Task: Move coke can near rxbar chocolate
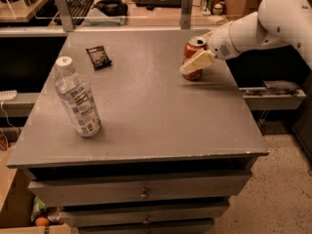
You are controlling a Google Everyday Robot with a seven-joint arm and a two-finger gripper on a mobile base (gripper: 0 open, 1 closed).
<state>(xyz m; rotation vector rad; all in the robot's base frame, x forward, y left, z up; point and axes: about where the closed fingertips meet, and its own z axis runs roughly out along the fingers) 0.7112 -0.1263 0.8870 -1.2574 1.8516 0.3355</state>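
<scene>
The coke can [194, 46] is a red can with a silver top, standing upright at the back right of the grey table top [161, 121]. My gripper [193, 62] reaches in from the right on a white arm and lies right at the can, with a cream-coloured part crossing the can's front. The rxbar chocolate [98, 56] is a small flat black wrapper lying at the back left of the table, far from the can and the gripper.
A clear plastic water bottle [77, 99] with a white cap stands at the left front of the table. Drawers [141, 191] are below the top. A desk with a keyboard [78, 4] and laptop runs behind. A lower shelf [273, 94] sits to the right.
</scene>
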